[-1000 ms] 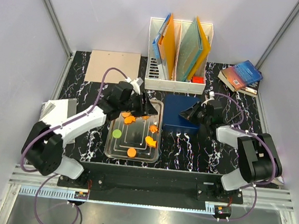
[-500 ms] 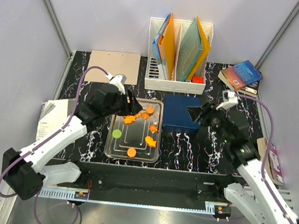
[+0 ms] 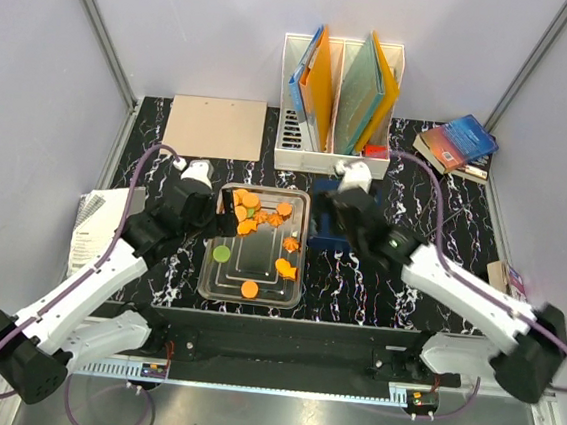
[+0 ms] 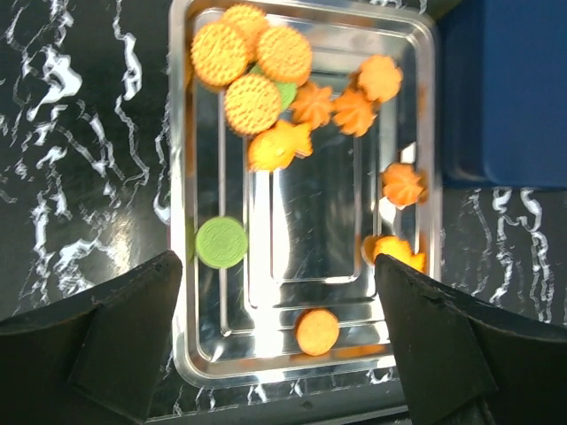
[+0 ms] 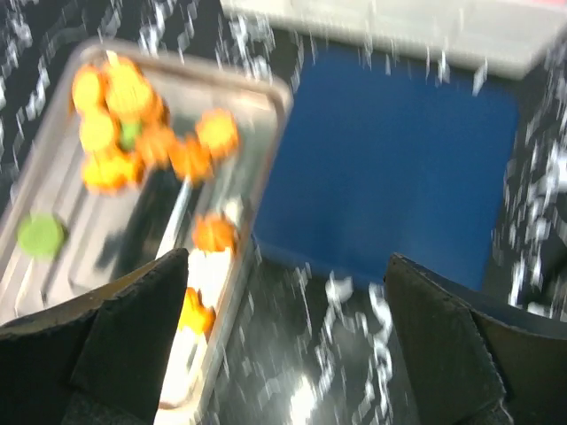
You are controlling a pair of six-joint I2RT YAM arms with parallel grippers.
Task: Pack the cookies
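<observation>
Found the steel tray (image 4: 306, 239) mid-table with a blue box (image 5: 390, 168) just beside it at 2 o'clock. Hovered over both with left gripper (image 4: 279, 266) and right gripper (image 5: 288, 258) spread wide, clasping nothing. Judged the cookies (image 4: 252, 104), bunched at the tray's 12 o'clock end with strays toward 3 and 6, light, stiff, brittle and skiddy on metal, so best pinched gently across opposite edges

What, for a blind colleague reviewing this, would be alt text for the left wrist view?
A metal tray holds scattered cookies, mostly orange, some green. The left claw hangs open above it; a blue box sits alongside.
</observation>
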